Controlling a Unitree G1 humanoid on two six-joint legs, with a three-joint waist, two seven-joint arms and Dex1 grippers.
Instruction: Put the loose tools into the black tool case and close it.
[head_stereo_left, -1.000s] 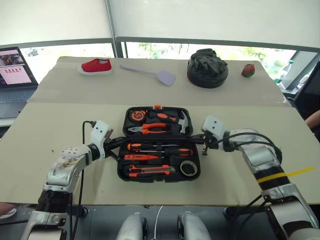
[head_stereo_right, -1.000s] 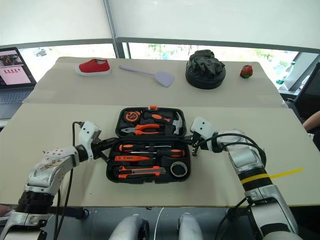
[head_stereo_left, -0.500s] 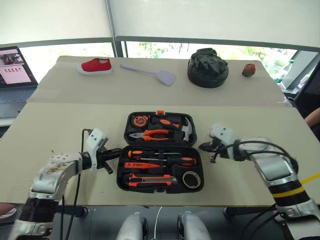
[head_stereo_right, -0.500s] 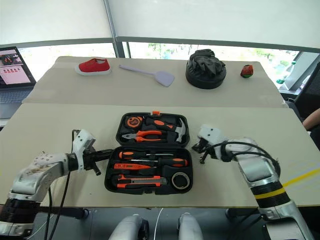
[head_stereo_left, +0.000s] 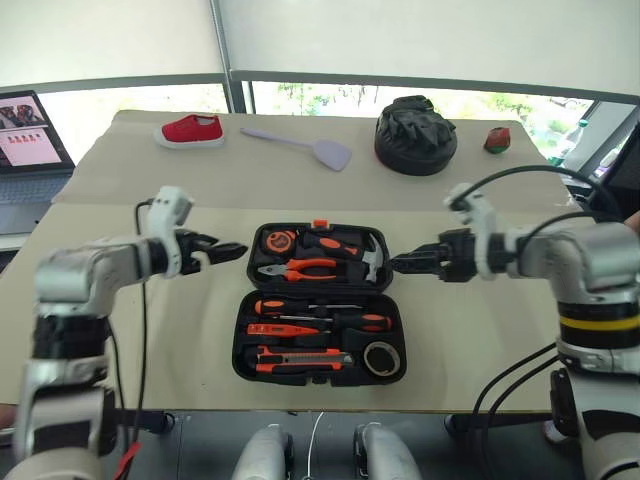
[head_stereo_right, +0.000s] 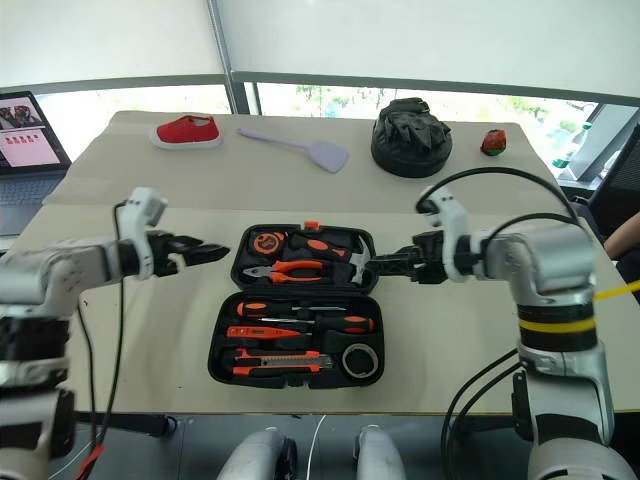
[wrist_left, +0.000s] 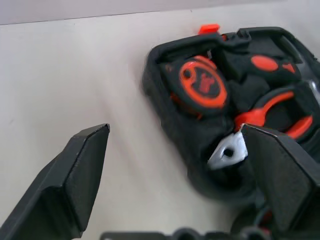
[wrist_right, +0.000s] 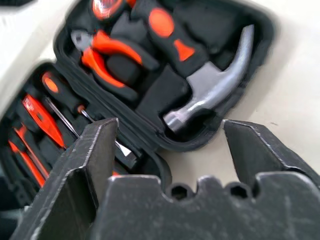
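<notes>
The beige worktop (head_stereo_left: 120, 340) carries a black bundle (head_stereo_left: 415, 136) at 1 o'clock, a red shoe (head_stereo_left: 192, 131) and grey spatula (head_stereo_left: 300, 147) at 11. The black tool case (head_stereo_left: 320, 303) lies open at centre, tools seated inside. My left claw (head_stereo_left: 232, 251) and right claw (head_stereo_left: 402, 263) flank it, both spread, empty.
</notes>
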